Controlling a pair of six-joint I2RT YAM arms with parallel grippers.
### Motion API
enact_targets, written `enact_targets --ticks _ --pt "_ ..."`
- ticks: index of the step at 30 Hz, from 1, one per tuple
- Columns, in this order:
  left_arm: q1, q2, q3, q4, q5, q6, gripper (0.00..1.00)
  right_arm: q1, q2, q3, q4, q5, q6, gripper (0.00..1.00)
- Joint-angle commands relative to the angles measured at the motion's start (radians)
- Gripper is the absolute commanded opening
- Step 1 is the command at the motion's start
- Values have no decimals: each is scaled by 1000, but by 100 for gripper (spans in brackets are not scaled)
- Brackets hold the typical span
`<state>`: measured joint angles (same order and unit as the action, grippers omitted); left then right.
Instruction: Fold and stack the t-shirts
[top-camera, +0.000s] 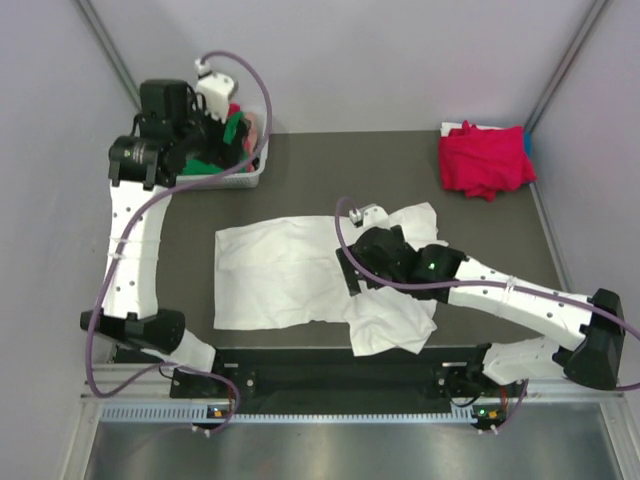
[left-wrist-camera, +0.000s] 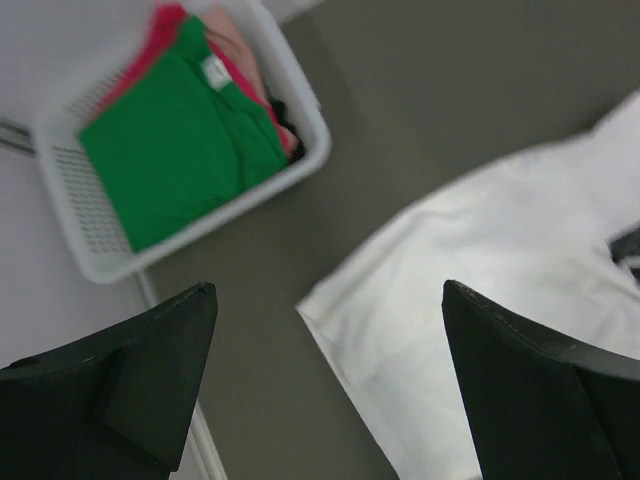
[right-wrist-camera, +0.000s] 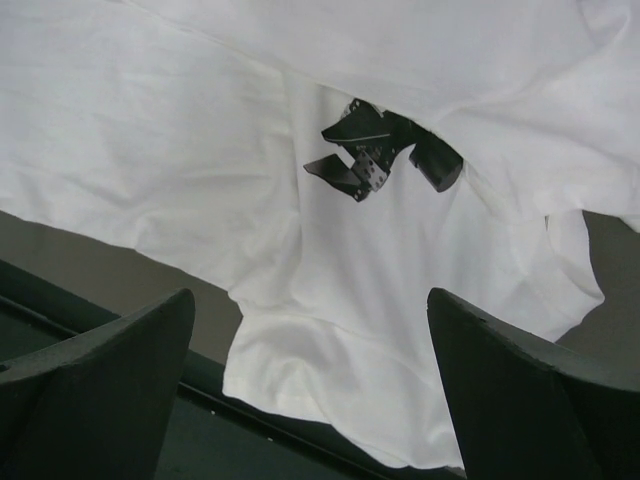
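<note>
A white t-shirt (top-camera: 280, 275) lies spread across the middle of the dark table, its right part rumpled. My right gripper (top-camera: 352, 268) hovers over that rumpled part, open and empty; in the right wrist view the gripper (right-wrist-camera: 311, 295) looks down on the white cloth (right-wrist-camera: 400, 260) near the table's front edge. My left gripper (top-camera: 210, 145) is up at the white basket (top-camera: 250, 178), open and empty (left-wrist-camera: 328, 288). A bright green t-shirt (left-wrist-camera: 180, 150) lies on top of red ones in the basket (left-wrist-camera: 200, 235). The white t-shirt's corner (left-wrist-camera: 500, 250) shows to the right.
A pile of crimson t-shirts (top-camera: 485, 160) sits at the back right corner of the table. A small dark shape (right-wrist-camera: 385, 150) shows on the white cloth. The black front rail (top-camera: 330, 375) runs between the arm bases. Grey walls close in the table.
</note>
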<state>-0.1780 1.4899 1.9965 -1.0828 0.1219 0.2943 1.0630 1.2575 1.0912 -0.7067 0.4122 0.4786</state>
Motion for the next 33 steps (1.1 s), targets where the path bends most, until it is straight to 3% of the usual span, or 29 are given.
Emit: enact_targets --ticks 1,2,3,4,6,7,8,16,18,21,22,24,25,27,31,32,33 --pt "-24 128 317 63 -181 46 99 -23 -4 56 -5 22 -32 100" --pt "-76 141 323 102 -250 128 99 -26 0 59 -10 19 -38 100" --pt "-218 156 320 127 -343 194 99 -26 3 65 -14 20 -38 100" --pt "-288 182 303 153 -563 359 99 -26 8 67 -22 23 -40 100" --pt "-456 170 112 332 -770 548 99 -31 6 65 -23 25 -49 100" --pt "-487 144 38 421 -892 697 99 -35 -1 62 -23 23 -51 100" --pt "-506 138 -34 475 -918 730 99 -40 -3 61 -25 22 -52 100" --pt "-589 203 -58 540 -1005 691 99 -75 -3 44 -5 -53 -113 100" --pt "-626 225 -91 550 -992 738 99 -78 -3 49 -8 -56 -124 100" --pt "-650 250 -130 693 -967 998 99 -92 -15 35 -14 -55 -130 100" --pt "-652 291 -67 733 -956 1095 99 -97 -30 26 -10 -59 -126 100" --pt "-660 377 75 701 -956 1134 99 -100 -44 -5 15 -70 -117 100" --pt "-669 488 264 692 -988 1157 99 -103 -55 -16 25 -81 -106 100" --pt "-711 591 396 667 -1030 1198 99 -103 -56 -36 47 -99 -106 100" --pt "-820 649 299 937 -1114 1493 98 -101 -88 -56 81 -145 -156 100" --pt "-843 647 225 1107 -1111 1560 99 -98 -101 -62 88 -138 -158 100" --pt "-886 664 213 1168 -1107 1623 98 -95 -133 -70 104 -136 -149 100"
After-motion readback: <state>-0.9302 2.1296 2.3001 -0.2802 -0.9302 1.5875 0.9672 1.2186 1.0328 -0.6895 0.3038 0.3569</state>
